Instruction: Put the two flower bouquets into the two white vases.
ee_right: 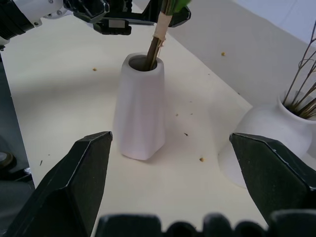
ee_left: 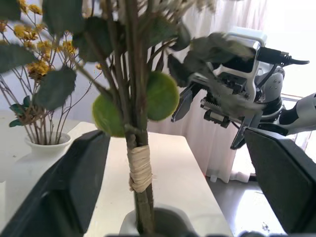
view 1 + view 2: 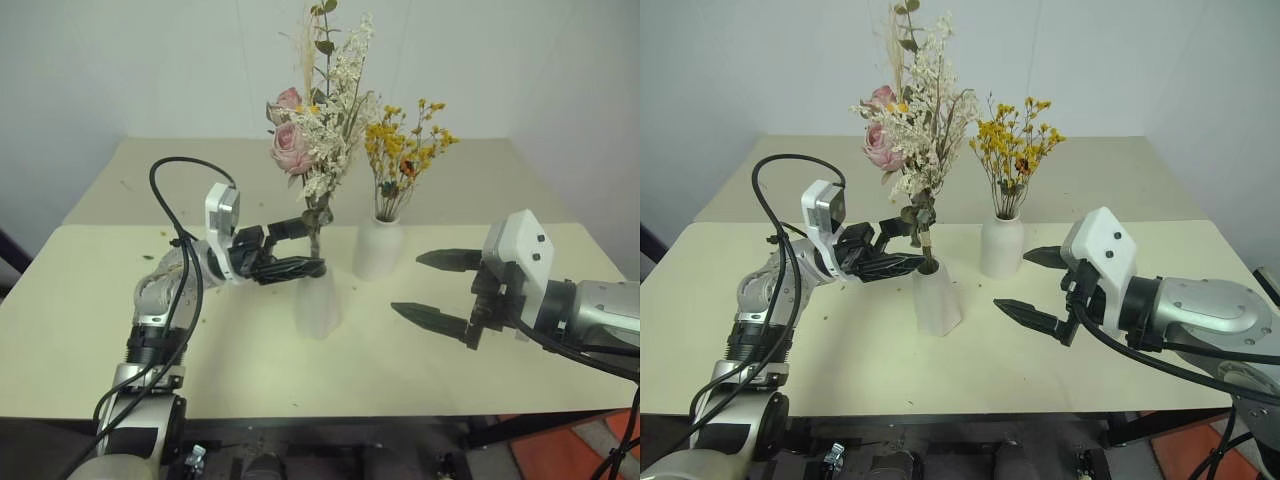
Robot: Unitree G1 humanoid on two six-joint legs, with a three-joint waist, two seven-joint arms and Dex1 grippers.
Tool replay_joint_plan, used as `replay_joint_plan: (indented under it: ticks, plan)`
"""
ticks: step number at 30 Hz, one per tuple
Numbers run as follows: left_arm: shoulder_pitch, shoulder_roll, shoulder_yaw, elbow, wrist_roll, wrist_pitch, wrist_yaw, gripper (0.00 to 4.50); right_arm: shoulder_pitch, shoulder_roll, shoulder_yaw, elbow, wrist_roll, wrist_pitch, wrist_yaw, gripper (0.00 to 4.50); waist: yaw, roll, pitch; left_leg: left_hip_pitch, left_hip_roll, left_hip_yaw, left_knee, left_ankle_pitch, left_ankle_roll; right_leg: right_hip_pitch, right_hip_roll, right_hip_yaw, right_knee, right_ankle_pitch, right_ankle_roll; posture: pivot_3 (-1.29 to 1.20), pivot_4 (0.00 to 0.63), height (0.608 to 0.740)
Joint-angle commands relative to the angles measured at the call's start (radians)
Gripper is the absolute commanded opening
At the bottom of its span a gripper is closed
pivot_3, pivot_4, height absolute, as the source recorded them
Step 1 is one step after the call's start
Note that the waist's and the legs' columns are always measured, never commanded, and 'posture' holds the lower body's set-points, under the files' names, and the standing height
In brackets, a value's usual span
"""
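Both bouquets are sitting in vases at frame centre: pink roses (image 3: 290,140) in the cone vase (image 3: 317,300), yellow spray (image 3: 405,150) in the round vase (image 3: 378,248). Your left hand (image 3: 295,248) is flanking the rose stems, fingers spread, gripping nothing. Right hand (image 3: 435,288), lower right, is gaping empty.

I get even, soft light from above on the table (image 3: 90,300); shadows faint. Left wrist view is backlit by a bright curtain (image 2: 217,128), near leaves (image 2: 163,96) blurred. Right wrist view: fingers (image 1: 74,187) big, soft-edged.
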Motion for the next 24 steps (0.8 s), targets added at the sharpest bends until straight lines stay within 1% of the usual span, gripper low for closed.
replay_joint_plan:
  ticks: [1, 9, 14, 16, 21, 24]
  plan:
    - [-0.003, 0.04, -0.014, -0.049, 0.012, -0.013, -0.04, 4.48, -0.007, -0.014, -0.028, -0.018, -0.016, -0.039, 0.006, 4.5, 0.001, 0.0, 0.0, 0.0, 0.0, 0.0, 0.0, 0.0, 0.0, 0.0, 0.0, 0.0, 0.0, 0.0, 0.0, 0.0, 0.15, 0.74]
    - [0.014, 0.098, 0.008, -0.062, 0.023, -0.012, -0.019, 4.48, -0.011, -0.014, -0.012, -0.007, -0.042, -0.053, 0.017, 4.5, 0.001, 0.0, 0.0, 0.0, 0.0, 0.0, 0.0, 0.0, 0.0, 0.0, 0.0, 0.0, 0.0, 0.0, 0.0, 0.0, 0.15, 0.74]
    - [0.096, 0.201, 0.06, -0.126, 0.012, 0.011, -0.003, 4.48, -0.002, -0.025, -0.042, 0.0, -0.045, -0.049, 0.041, 4.5, -0.004, 0.0, 0.0, 0.0, 0.001, 0.0, 0.0, 0.0, 0.0, -0.001, 0.0, 0.0, 0.0, 0.0, 0.0, 0.0, 0.15, 0.74]
    - [0.139, 0.246, 0.08, -0.156, 0.019, 0.008, 0.01, 4.48, 0.015, -0.036, -0.071, 0.004, -0.043, -0.05, 0.061, 4.5, -0.002, 0.0, 0.0, 0.0, 0.001, 0.0, 0.0, 0.0, 0.0, -0.001, 0.0, 0.0, 0.0, 0.0, 0.0, 0.0, 0.15, 0.74]
    - [0.238, 0.334, 0.169, -0.228, -0.009, 0.021, 0.058, 4.48, 0.108, -0.069, -0.205, 0.019, -0.037, -0.064, 0.154, 4.5, 0.008, 0.0, 0.0, 0.0, 0.001, 0.0, 0.0, 0.0, 0.0, 0.0, 0.0, 0.0, 0.0, -0.001, 0.0, 0.0, 0.15, 0.74]
    - [0.275, 0.377, 0.222, -0.253, -0.019, 0.02, 0.076, 4.48, 0.178, -0.086, -0.316, 0.034, -0.03, -0.065, 0.233, 4.5, 0.013, 0.0, 0.0, 0.0, 0.001, 0.0, 0.0, 0.0, 0.0, 0.0, 0.0, 0.0, -0.001, -0.001, 0.0, 0.0, 0.15, 0.74]
